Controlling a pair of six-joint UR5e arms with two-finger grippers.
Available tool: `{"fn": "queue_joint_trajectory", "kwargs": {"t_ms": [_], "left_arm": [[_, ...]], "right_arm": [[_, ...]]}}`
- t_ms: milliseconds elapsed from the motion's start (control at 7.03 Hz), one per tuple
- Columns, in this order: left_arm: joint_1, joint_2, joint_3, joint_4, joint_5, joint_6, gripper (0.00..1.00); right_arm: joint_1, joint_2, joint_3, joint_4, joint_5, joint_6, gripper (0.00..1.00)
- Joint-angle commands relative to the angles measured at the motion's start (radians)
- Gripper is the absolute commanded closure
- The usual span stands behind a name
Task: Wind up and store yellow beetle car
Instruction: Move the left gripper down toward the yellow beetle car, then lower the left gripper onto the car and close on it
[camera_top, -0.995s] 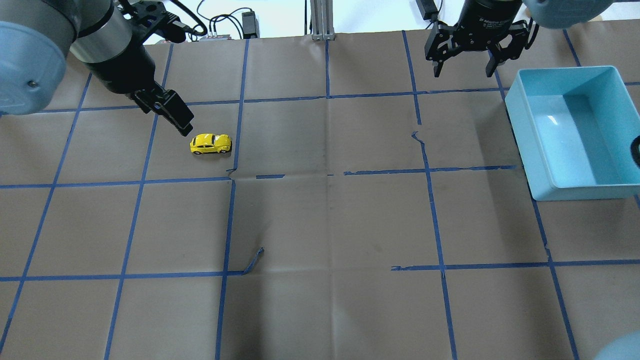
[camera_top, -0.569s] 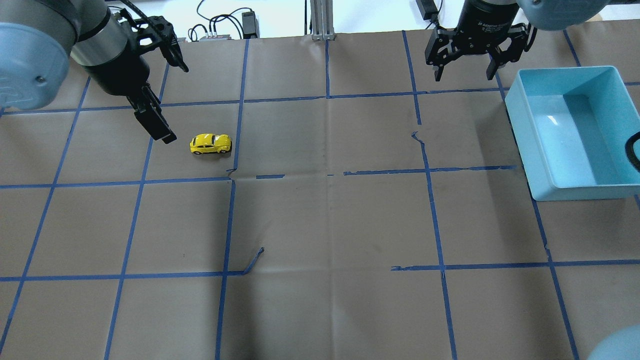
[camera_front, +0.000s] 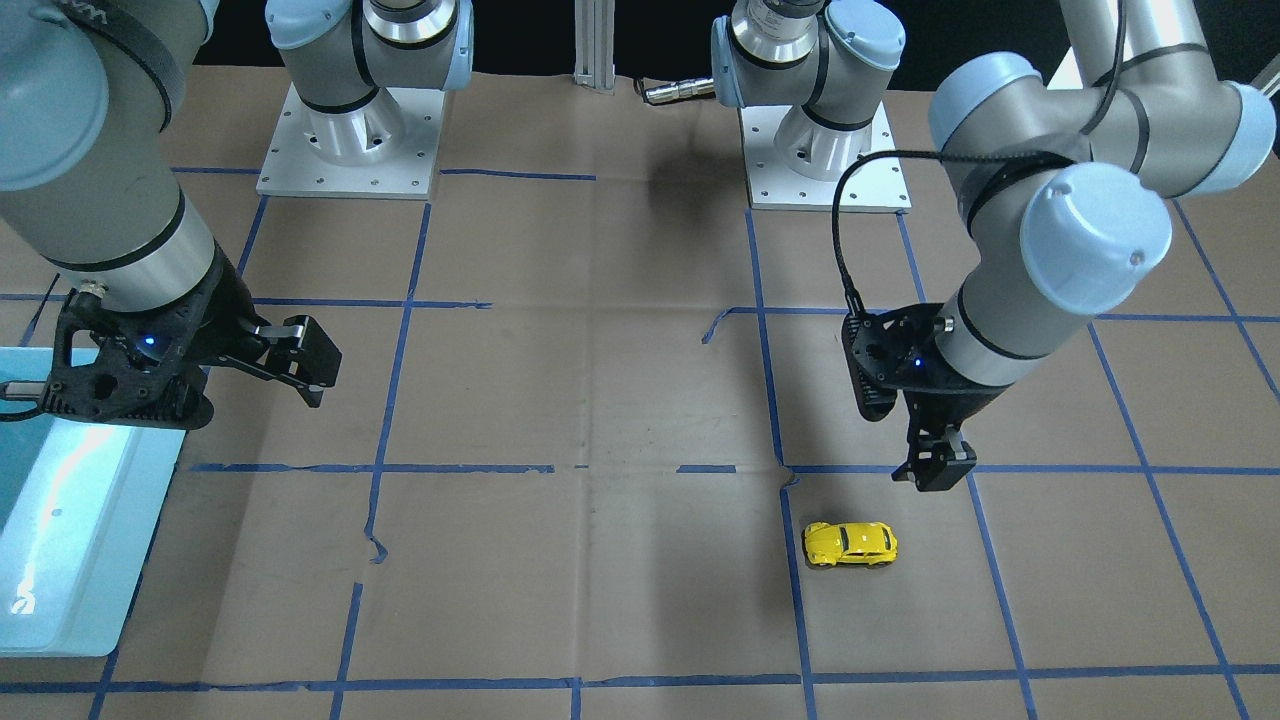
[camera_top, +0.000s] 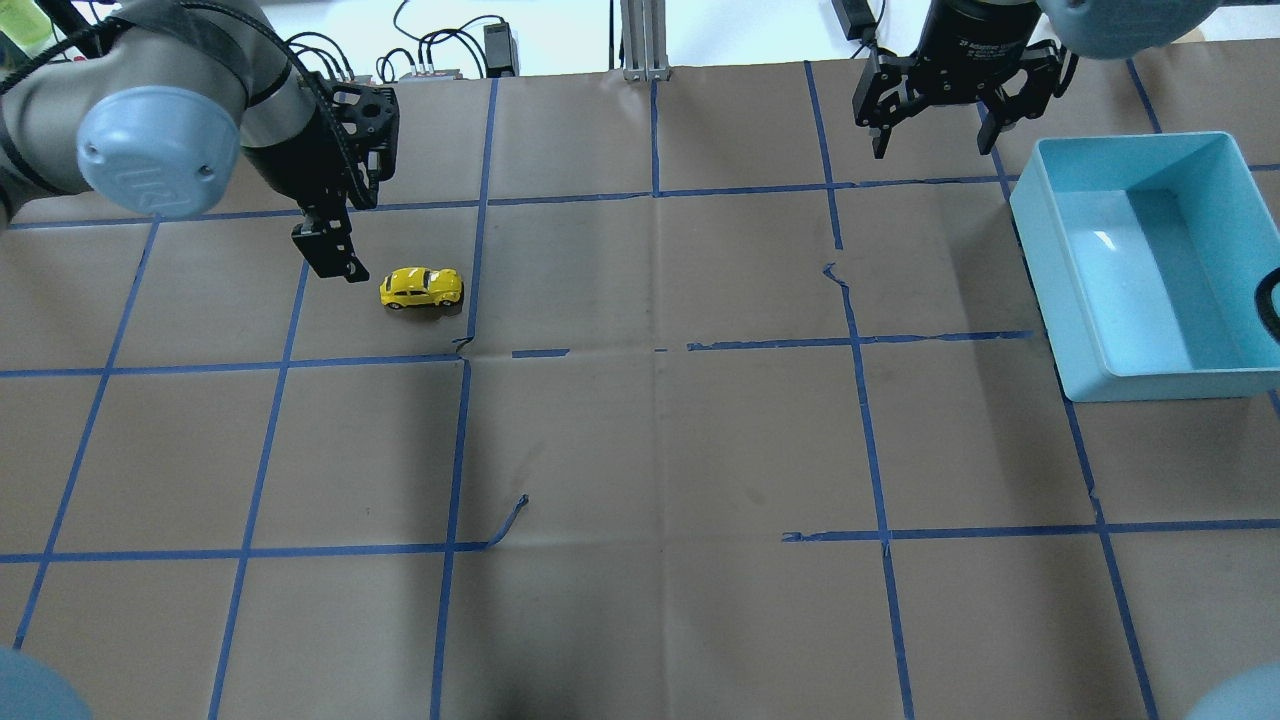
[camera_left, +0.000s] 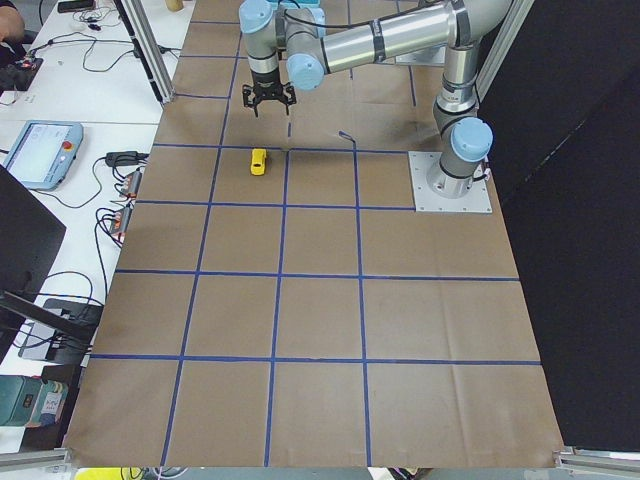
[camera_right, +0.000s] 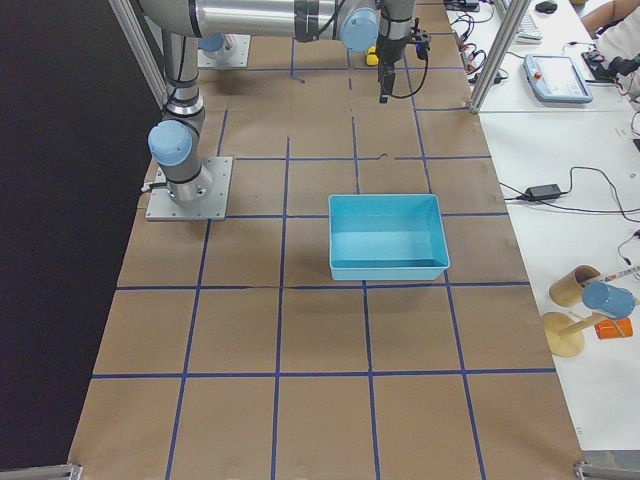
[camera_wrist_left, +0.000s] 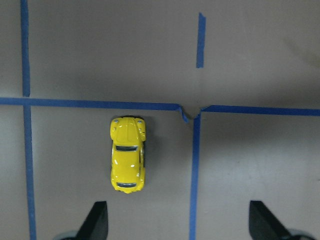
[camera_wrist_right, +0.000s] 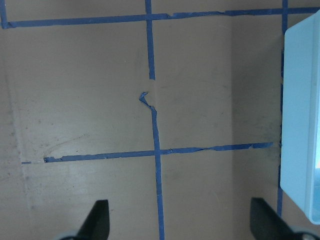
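There is one yellow beetle car (camera_top: 421, 288), and it stands on its four wheels on the paper-covered table (camera_top: 660, 450), in the robot's left half. It sits inside one square of the blue tape grid (camera_top: 858, 342). In the overhead view a tape line runs just beside its right end. Nothing touches the car.

Two arms are in view, each with one two-finger gripper. The left gripper (camera_wrist_left: 178, 221) hangs near the car on the robot's left side, apart from it. Its wrist camera looks down on the car's roof and shows both fingertips (camera_wrist_left: 98, 220) spread wide and holding nothing. In that view the car lies ahead of the fingertips, not between them, and closer to the left-hand tip than to the other one. The car's length runs along the direction the gripper faces.

The right gripper (camera_top: 933, 148) is over the far side of the table, near the far left corner of the bin as the overhead view shows it. Its two fingers are also spread apart and hold nothing.

One light blue plastic bin (camera_top: 1180, 385) rests on the table at the robot's right edge, well apart from the car. Its near wall shows at the right edge of the right wrist view.
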Motion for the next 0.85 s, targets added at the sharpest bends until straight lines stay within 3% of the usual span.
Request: {"fn": "queue_joint_trajectory", "kwargs": {"t_ms": [0, 711], "left_arm": [[0.005, -0.111, 0.001, 0.134, 0.004, 0.109, 0.00], [0.032, -0.257, -0.001, 0.225, 0.002, 0.129, 0.01]], "right_arm": [[-0.001, 0.000, -0.002, -0.007, 0.007, -0.001, 0.00], [-0.010, -0.040, 0.004, 0.002, 0.043, -0.010, 0.00]]}}
